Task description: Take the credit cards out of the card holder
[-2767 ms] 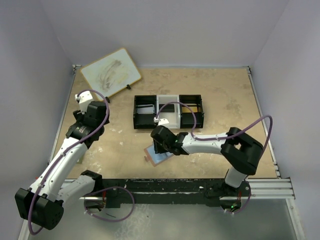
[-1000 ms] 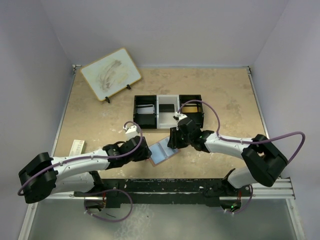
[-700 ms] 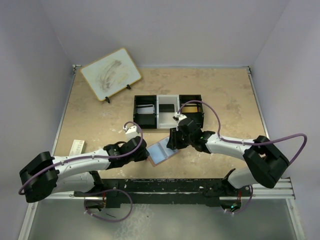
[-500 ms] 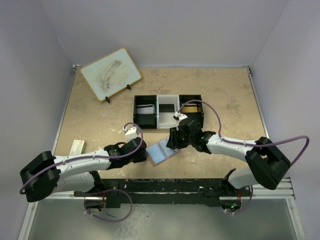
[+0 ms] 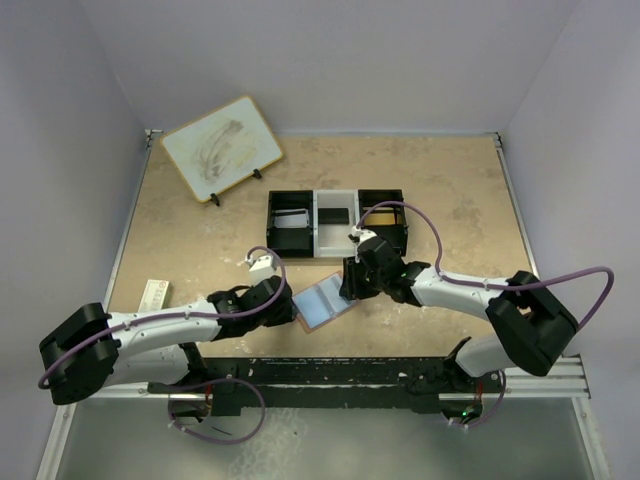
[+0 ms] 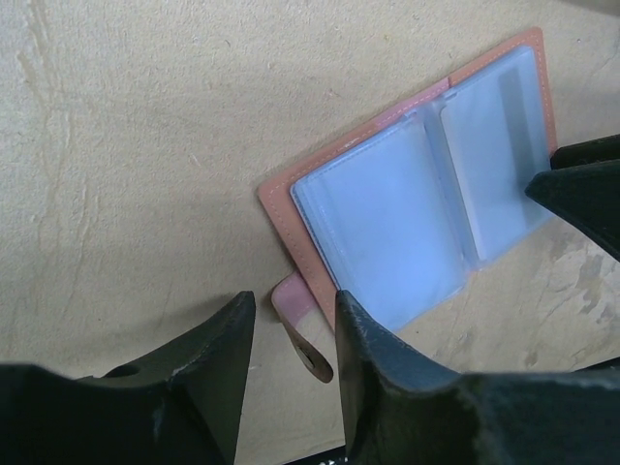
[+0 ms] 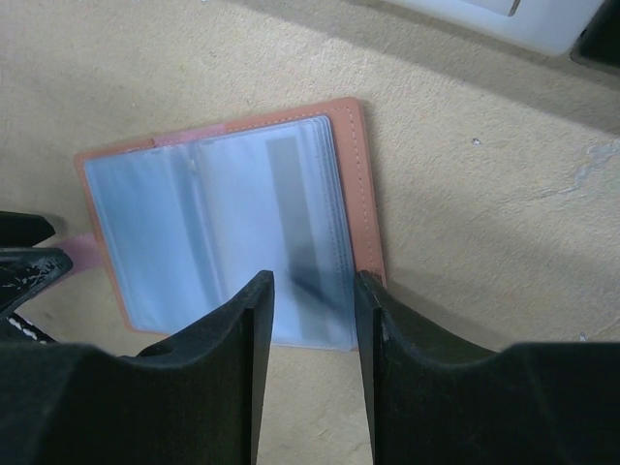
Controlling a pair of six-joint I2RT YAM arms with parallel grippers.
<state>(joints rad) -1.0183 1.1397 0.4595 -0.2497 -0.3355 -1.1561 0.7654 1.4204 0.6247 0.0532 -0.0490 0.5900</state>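
Card holder [image 5: 322, 302] lying open and flat on the table [image 5: 450, 190], one gripper at each end.

Its long axis runs on a slant from near-left to far-right, so the left gripper [image 5: 287, 305] stands at the near-left corner and the right gripper [image 5: 349, 288] at the far-right page, about equally close. The left fingers [image 6: 363, 339] are spread and hold nothing, with the holder's closing tab [image 6: 302, 339] on the table in the gap between them. The right fingers [image 7: 254, 310] are likewise parted and pinch nothing, straddling the edge of the right-hand sleeve. The credit cards [image 7: 291, 194] appear to sit inside the clear sleeves, showing only as a dark band. None is out, so the right gripper seems better placed to draw one.
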